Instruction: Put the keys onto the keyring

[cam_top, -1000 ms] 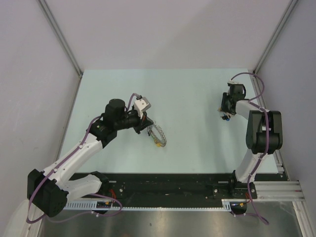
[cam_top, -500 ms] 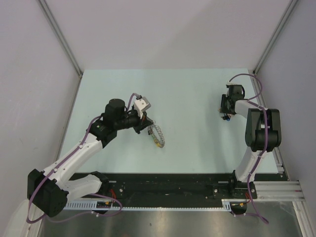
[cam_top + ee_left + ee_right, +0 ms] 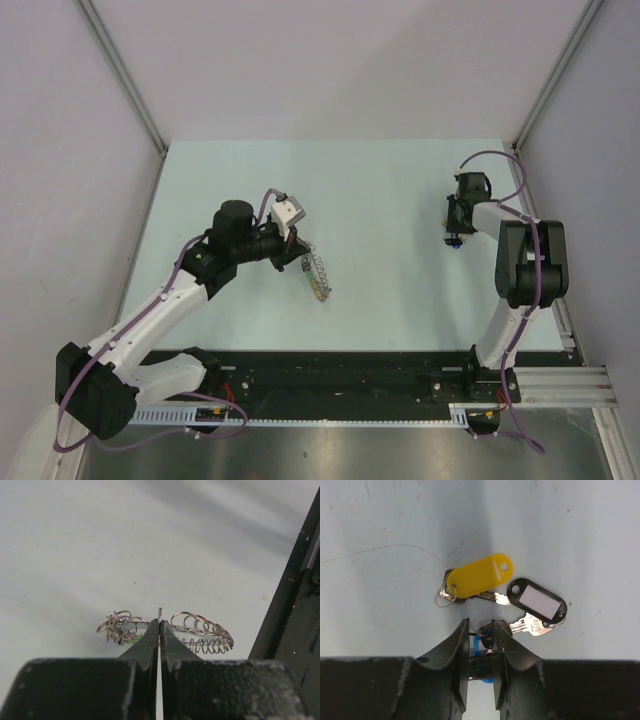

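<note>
**Top view.** The left jaws sit left of centre over the desk (image 3: 390, 190). The keyring (image 3: 318, 276) hangs tilted off their tip, well above the surface. The right jaws point down at the keys (image 3: 455, 238), far right. Ring and keys lie well apart, and we see nothing on the desk between them. The right arm works close to the right wall (image 3: 590, 150), and a black rail (image 3: 350, 375) runs along the near edge. We judge there is little room for that arm to swing out rightward.

**Left wrist.** The jaws are pressed together, pinching the keyring (image 3: 200, 632) by its thin wire at one spot. Small split loops (image 3: 192, 622) bunch on either side of the pinch, with a fleck of green (image 3: 131, 639) on the left. Our worry is that so slim a bite may let the ring swivel or slip once a key pushes against it.

**Right wrist.** The jaws stand narrowly parted astride a key with a blue tag (image 3: 481, 647). We cannot tell whether they bite on it. The yellow tag (image 3: 479, 575) and black tag (image 3: 536, 600) lie just beyond, their keys close together. There are two risks here:
- A lift could snag and drag a neighbouring key.
- The flat metal could slide out of a shallow hold.
</note>
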Controlling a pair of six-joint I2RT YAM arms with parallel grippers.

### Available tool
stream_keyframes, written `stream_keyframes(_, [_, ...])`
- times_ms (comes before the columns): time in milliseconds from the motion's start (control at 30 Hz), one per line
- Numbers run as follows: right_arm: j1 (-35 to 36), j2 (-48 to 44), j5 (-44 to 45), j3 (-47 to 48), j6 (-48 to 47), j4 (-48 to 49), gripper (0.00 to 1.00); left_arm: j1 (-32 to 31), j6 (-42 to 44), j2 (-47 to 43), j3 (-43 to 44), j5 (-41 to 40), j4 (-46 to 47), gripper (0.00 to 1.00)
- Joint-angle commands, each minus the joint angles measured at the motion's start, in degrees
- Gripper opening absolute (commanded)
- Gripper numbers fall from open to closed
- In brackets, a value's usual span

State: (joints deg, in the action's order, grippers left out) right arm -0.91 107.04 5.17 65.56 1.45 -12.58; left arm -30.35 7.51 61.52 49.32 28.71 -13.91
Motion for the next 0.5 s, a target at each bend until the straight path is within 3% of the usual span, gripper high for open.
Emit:
stream_keyframes(0, [3.2,-2.5,0.9,1.9,1.0,-3.4,0.19,0.3,-0.7,-0.3,3.4,1.7,2.7,0.0])
stream_keyframes(333, [14.3,-9.5,7.4,-0.3,4.7,-5.4,0.13,0.3,-0.9,-0.3,3.3,1.9,2.8,0.0])
stream_keyframes(467, [17.7,-12.5,5.5,-1.1,5.5,-6.3,0.13,0.3,-0.9,-0.4,3.3,1.8,2.7,0.0])
